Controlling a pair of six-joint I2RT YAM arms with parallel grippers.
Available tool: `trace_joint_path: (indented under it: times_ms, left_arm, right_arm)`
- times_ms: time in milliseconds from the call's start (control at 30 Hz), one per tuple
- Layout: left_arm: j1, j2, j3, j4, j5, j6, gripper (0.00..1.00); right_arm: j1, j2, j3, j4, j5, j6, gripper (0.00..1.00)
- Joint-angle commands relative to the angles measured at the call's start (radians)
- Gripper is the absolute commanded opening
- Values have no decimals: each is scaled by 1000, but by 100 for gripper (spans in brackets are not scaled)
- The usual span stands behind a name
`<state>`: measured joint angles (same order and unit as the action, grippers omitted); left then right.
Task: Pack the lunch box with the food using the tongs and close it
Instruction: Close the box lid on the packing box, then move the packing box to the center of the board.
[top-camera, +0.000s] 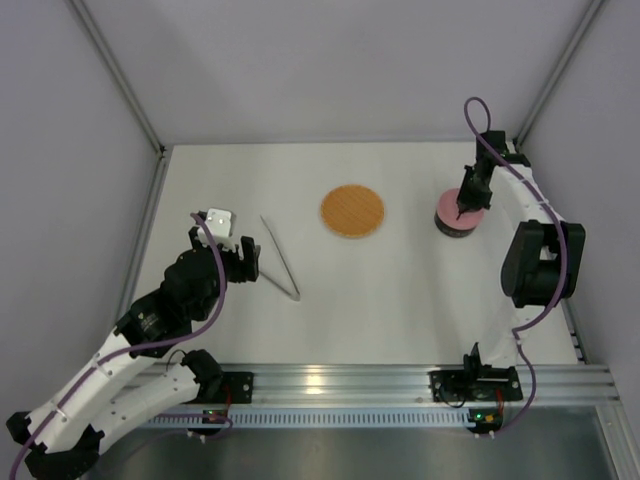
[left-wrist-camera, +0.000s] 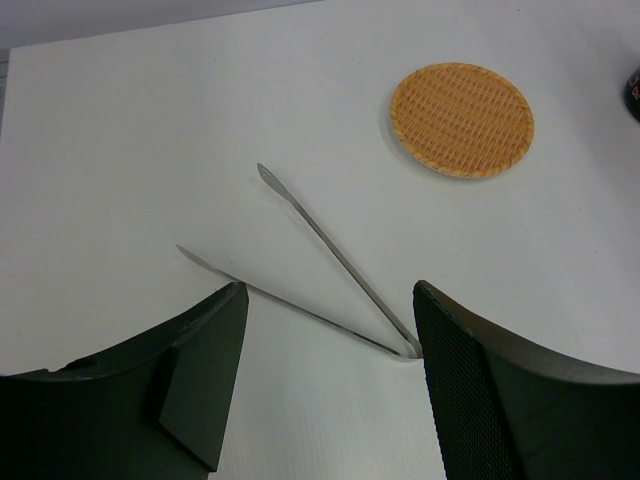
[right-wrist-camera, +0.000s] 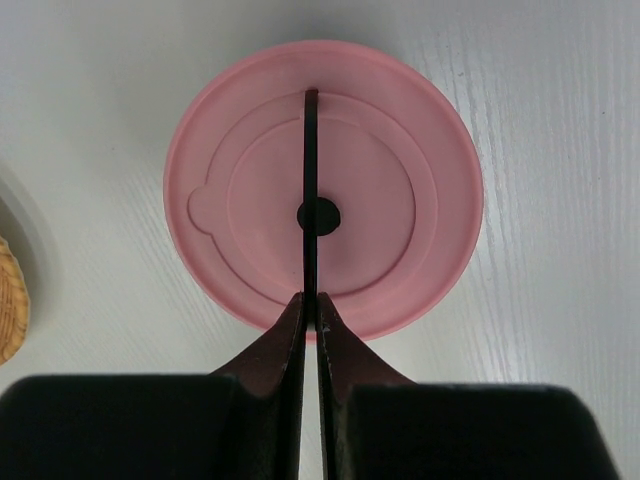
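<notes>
Clenched shut, our right gripper holds the thin black handle over the round pink plastic lid. The lid sits flat over the small round lunch box, of which we see only a dark sliver of wall under the lid's rim, at about 2 o'clock on the white table in the overhead view. At 9 o'clock our left gripper hangs high with its fingers spread wide and empty. The long thin silver metal tongs lie flat on the table just ahead of it, joined end toward 5 o'clock and open tips toward 10 and 11 o'clock. That joined end lies well below the gripper's right finger; they do not touch. The flat round orange-brown woven mat lies bare between the two arms, toward 12 o'clock. We see no food anywhere on the table; whether it is inside the covered box we cannot see. By our reading the packing is done, the tongs are put down, and the closing is in hand. What may be left is pressing the lid fully home and lifting both arms away.
</notes>
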<state>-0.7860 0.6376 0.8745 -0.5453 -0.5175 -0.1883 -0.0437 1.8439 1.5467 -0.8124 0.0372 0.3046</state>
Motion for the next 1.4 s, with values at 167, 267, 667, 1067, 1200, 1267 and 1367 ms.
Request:
trace_joint_path:
  times_ms: [167,267,667,1067,1200,1267,1367]
  left_arm:
    - [1,-1,-2,39,-13,-2,72]
    - [1,0,-2,39,-13,-2,72]
    - [1,2,-3,38,-19,-2,72]
    - [1,13,-3,39,-24,-2,73]
    - [1,19,-5,38,-27,-2,73]
    - [1,22,-5,38,-24,-2,73]
    - [1,20,-5,38,-24,0,73]
  right_arm:
    - [85,55,-45,-1,21,-22,3]
    - [126,48,-86,59,-61,-19,3]
    - [337,135,-11,121,-85,40,3]
    - [341,107,-37,130,-42,38,13]
    - [350,80,-33,137,-16,34,29]
    - [354,57,-27,140,-10,36,32]
    - [357,16,-10,134,9,36,37]
